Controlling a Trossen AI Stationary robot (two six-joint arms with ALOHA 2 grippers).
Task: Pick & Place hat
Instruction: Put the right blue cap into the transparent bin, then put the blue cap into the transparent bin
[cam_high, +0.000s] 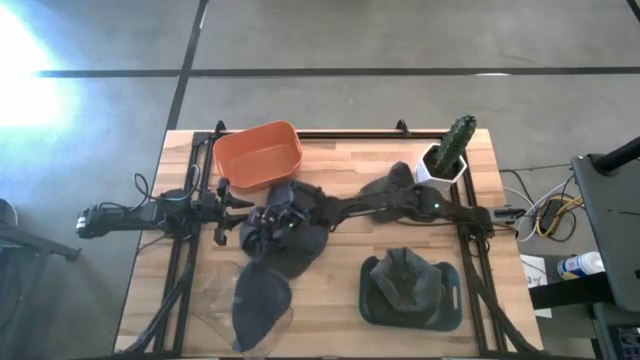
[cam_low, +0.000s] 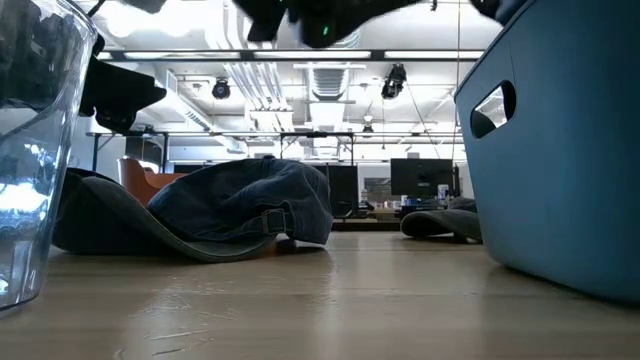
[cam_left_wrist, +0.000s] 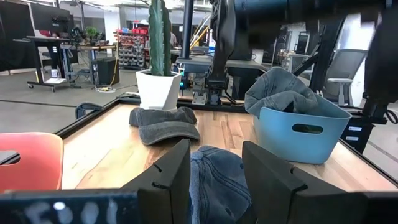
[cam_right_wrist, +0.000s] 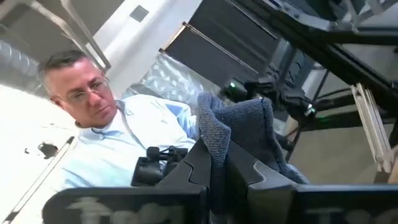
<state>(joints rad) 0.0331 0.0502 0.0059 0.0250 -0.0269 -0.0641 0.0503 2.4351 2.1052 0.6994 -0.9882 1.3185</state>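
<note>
A blue denim hat (cam_low: 240, 210) lies on the table on its brim and rim. In the left wrist view the hat (cam_left_wrist: 217, 183) sits between the fingers of my open left gripper (cam_left_wrist: 216, 149); whether they touch it I cannot tell. My right gripper (cam_right_wrist: 217, 158) reaches across from the table's right to the middle (cam_high: 278, 218) and is shut on blue-grey hat cloth (cam_right_wrist: 239, 124). Dark hat cloth (cam_high: 265, 295) spreads below it toward the near edge. Another hat (cam_high: 405, 275) sits in the blue bin (cam_high: 450, 300). My right gripper pinches a fold of blue-grey hat cloth (cam_right_wrist: 214, 134) between its two fingers. The cloth stands out past the fingertips. In the high view the gripper itself hides the place of contact, so which part of the hat it has cannot be told.
An orange bin (cam_high: 258, 155) stands at the far left and a cactus in a white pot (cam_high: 447, 155) at the far right. A grey hat (cam_high: 395, 182) lies near the pot. A clear container (cam_low: 30, 150) stands at the near left. A person shows in the right wrist view.
</note>
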